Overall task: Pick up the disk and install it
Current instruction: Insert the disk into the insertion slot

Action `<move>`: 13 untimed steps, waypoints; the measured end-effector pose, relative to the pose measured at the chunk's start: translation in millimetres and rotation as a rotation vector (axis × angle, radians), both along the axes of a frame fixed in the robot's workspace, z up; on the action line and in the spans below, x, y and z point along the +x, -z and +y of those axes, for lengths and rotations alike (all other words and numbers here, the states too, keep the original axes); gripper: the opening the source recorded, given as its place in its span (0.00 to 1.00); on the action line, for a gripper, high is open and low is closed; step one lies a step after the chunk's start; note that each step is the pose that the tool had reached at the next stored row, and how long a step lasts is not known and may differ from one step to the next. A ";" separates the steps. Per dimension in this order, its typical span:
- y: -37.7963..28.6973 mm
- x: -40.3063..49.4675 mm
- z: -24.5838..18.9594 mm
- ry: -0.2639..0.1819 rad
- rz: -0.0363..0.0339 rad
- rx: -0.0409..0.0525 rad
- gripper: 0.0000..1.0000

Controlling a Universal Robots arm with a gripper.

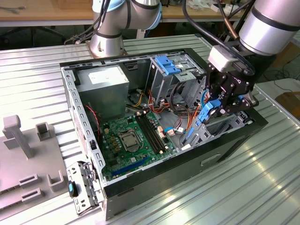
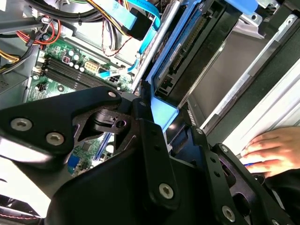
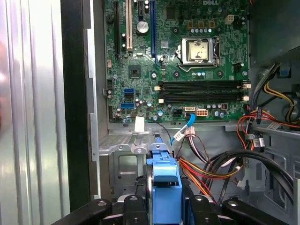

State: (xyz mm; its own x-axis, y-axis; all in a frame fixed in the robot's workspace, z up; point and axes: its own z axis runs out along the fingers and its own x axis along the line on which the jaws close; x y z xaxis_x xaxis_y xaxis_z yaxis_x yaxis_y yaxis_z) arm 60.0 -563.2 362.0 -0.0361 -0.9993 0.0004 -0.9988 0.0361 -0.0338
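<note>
One disk [image 1: 204, 115] is clamped tight in the hand [image 1: 217, 108], over the open computer case [image 1: 154, 180].

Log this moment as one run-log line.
end effector: shut on the disk | disk: at metal drive cage, not yet seated | nearby: hand on table beside computer case

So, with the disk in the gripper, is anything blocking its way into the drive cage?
Nothing visible does. In the first wrist view the gripper holds the disk at the metal drive cage. The cable bundle lies beside the disk, not across its path.
</note>
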 end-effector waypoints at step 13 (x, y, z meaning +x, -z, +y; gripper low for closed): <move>1.2 0.2 0.0 0.000 0.0000 -0.0001 0.37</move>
